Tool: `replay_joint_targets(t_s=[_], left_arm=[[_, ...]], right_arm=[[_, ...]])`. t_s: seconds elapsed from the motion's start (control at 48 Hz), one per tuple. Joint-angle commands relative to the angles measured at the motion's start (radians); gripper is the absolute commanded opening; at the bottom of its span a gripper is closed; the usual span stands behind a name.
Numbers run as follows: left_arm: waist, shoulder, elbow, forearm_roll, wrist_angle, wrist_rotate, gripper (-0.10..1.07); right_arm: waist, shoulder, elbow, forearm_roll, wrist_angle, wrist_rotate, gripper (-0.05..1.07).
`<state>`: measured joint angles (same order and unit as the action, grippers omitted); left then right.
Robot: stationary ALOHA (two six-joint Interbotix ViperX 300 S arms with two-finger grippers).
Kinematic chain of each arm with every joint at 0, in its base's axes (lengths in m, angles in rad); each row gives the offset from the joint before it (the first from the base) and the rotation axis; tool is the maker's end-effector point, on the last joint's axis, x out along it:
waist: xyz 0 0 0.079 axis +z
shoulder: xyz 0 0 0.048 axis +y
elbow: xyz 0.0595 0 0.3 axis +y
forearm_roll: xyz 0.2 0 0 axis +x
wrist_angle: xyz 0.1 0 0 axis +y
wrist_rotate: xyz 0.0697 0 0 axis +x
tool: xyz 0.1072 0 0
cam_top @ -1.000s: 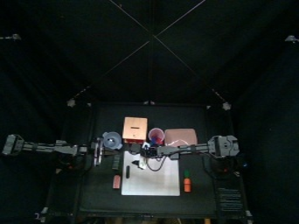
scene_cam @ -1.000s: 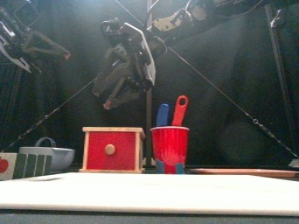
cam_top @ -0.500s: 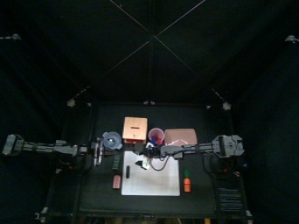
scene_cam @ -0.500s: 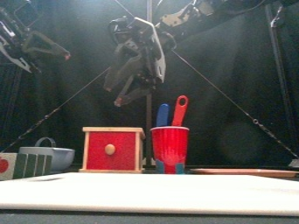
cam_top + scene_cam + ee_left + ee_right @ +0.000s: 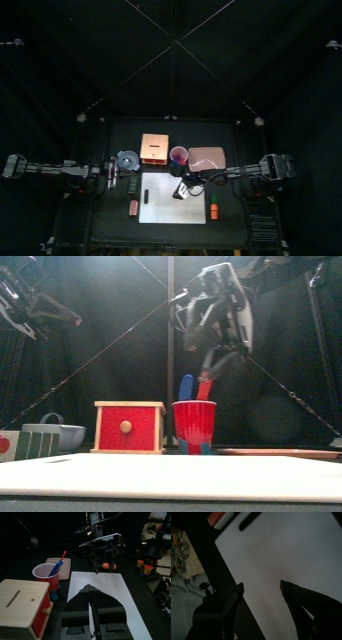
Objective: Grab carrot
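Note:
The carrot [image 5: 213,210], a short bright orange stick, lies on the black table just off the right edge of the white board [image 5: 171,200]. It also shows in the left wrist view [image 5: 109,565], beyond the board's far end. My right gripper [image 5: 190,187] hangs open and empty over the board's back right part, a little behind and left of the carrot. Its jaws [image 5: 264,597] stand wide apart over the white board [image 5: 284,552]. It hangs high in the front view [image 5: 214,331]. My left gripper [image 5: 92,592] is held raised, shut and empty at the board's left edge.
A paler salmon stick [image 5: 132,206] lies left of the board. Behind the board stand a wooden box [image 5: 156,147], a red cup [image 5: 178,154] holding a red and a blue utensil, a brown tray [image 5: 206,156] and a bowl [image 5: 126,160].
My right gripper has swung from over the board's back left to its back right, closer to the carrot. The left arm has not moved.

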<state>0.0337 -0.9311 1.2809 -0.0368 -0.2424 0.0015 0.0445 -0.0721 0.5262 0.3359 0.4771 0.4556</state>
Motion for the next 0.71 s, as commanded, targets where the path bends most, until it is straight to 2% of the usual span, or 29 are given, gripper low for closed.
replay_joint_targets(t_s=[0.0, 0.25, 0.458, 0.688], left_arm=[[0.011, 0.003, -0.021, 0.002, -0.009, 0.002, 0.29], [0.012, 0.002, -0.021, 0.000, -0.011, 0.000, 0.29], [0.012, 0.002, -0.021, 0.000, -0.011, 0.002, 0.29], [0.012, 0.002, -0.023, 0.002, -0.009, 0.002, 0.29]], right_arm=[[0.023, -0.081, 0.049, -0.038, -0.003, 0.097, 0.92], [0.110, -0.198, 0.163, -0.279, 0.032, 0.520, 0.92], [0.250, -0.272, 0.193, -0.495, 0.193, 0.913, 0.93], [0.413, -0.282, 0.219, -0.580, 0.290, 1.267, 0.93]])
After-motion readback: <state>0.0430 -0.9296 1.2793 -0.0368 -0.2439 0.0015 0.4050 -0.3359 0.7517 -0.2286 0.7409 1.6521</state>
